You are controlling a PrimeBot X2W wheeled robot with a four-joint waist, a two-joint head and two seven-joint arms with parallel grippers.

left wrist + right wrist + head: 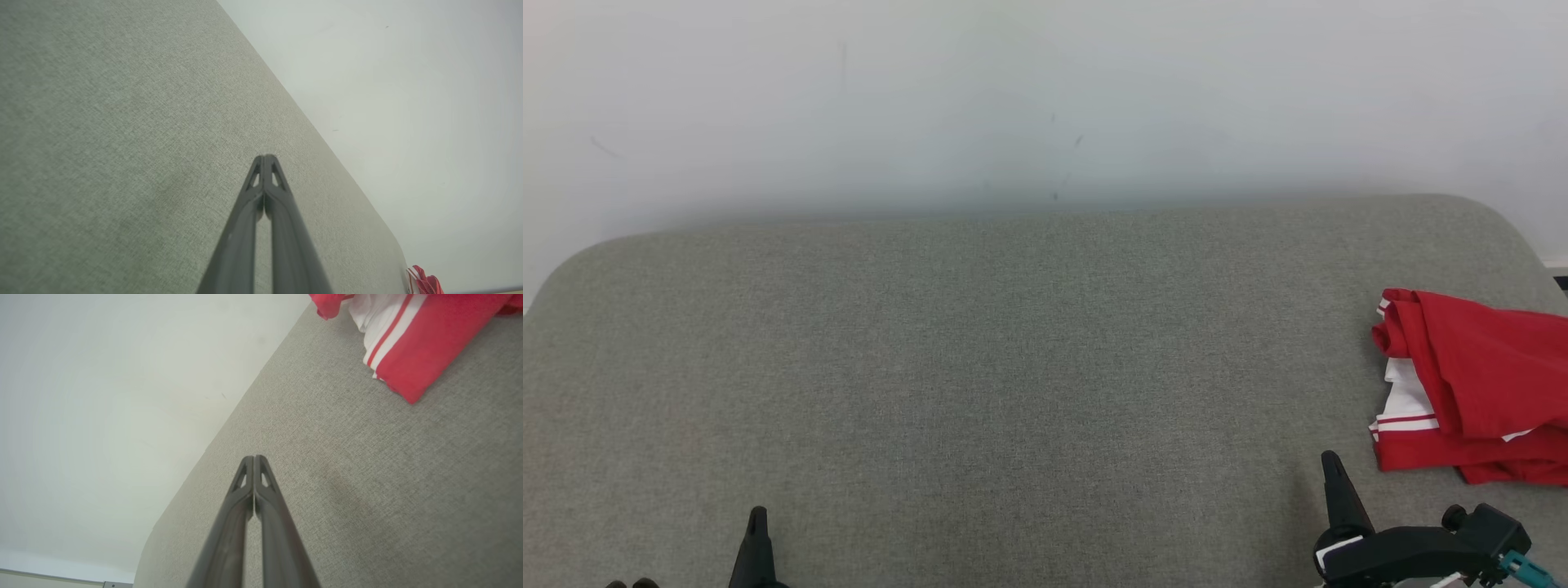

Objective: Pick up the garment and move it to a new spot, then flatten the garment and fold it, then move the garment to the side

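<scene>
Since the red-and-white garment (1478, 376) lies bunched in loose layers at the far right of the grey fabric surface (1013, 367), running off the head view's right edge so that its long axis cannot be told, the right jaws are plainly the nearer pair. They sit pressed together, holding nothing, with the cloth just ahead and to their right, not touching. The left jaws, likewise pressed together and empty, are well apart from it across the surface.

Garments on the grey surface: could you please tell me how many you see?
1. The red-and-white garment lies at the right edge of the grey surface, partly out of frame; more may be hidden.
</scene>
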